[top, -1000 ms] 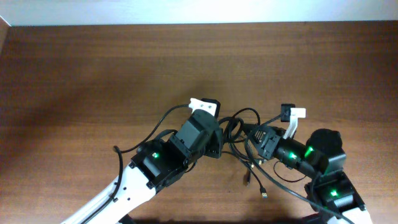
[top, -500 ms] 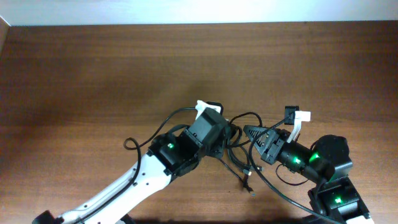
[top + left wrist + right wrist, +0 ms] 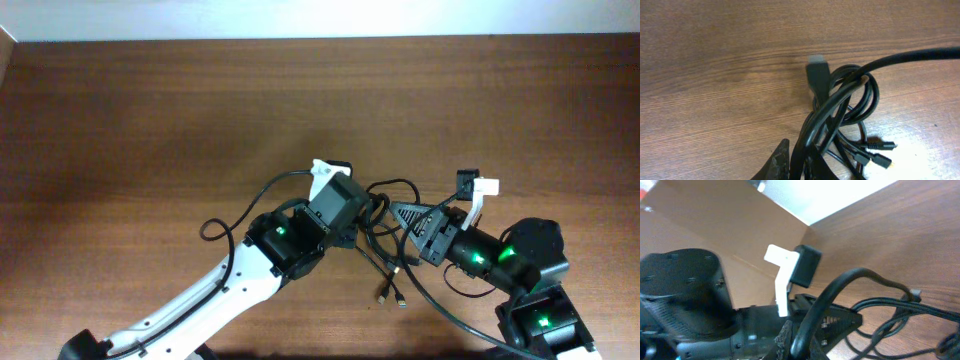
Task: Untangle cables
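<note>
The cables (image 3: 380, 205) are hanging as a knotted bundle low in the centre of the overhead view, directly between the two grippers. The left gripper (image 3: 357, 228) is touching the bundle from its left and, in its wrist view, appears to be pinching the strands, nearly closed. The right gripper (image 3: 397, 211) is pointing at it from just beside on the right, and it is shut. The loose plug ends (image 3: 391, 296) are trailing toward the bottom edge, so the strands are running crosswise to the line between the grippers.
</note>
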`<state>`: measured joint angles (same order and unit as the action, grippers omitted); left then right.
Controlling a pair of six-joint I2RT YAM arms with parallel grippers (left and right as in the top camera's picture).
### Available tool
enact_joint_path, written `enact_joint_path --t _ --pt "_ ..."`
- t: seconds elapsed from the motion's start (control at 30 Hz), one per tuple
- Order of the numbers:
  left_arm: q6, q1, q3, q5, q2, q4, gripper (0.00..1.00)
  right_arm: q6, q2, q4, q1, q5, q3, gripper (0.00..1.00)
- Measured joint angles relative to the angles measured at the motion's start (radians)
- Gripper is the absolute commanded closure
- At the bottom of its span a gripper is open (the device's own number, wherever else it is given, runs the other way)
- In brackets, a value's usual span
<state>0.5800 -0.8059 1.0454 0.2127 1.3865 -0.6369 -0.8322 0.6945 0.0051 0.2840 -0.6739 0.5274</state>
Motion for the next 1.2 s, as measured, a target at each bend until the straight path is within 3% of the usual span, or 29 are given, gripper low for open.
enact_joint_path --t 0.37,0.6,0.63,0.73,0.77,1.2 --pt "0.100 0.029 0.000 0.073 0.035 0.019 1.00 -0.003 0.000 0.008 0.000 -0.040 0.000 0.96" --pt "0.121 0.102 0.000 0.081 0.035 0.020 1.00 -0.003 0.000 0.007 0.000 -0.043 0.000 0.96" --pt "0.121 0.105 0.000 0.080 0.035 0.020 1.00 -0.003 0.000 0.007 0.000 -0.043 0.000 0.89" --pt "0.124 0.109 0.000 0.072 0.037 0.017 1.00 -0.002 -0.002 0.009 0.000 -0.047 0.000 0.41" --pt "0.125 0.113 0.000 0.068 0.039 0.014 1.00 -0.001 -0.002 0.008 0.000 -0.047 0.000 0.30" --pt "0.126 0.118 0.000 -0.014 0.041 -0.002 1.00 0.031 -0.005 -0.067 0.000 -0.013 0.000 0.11"
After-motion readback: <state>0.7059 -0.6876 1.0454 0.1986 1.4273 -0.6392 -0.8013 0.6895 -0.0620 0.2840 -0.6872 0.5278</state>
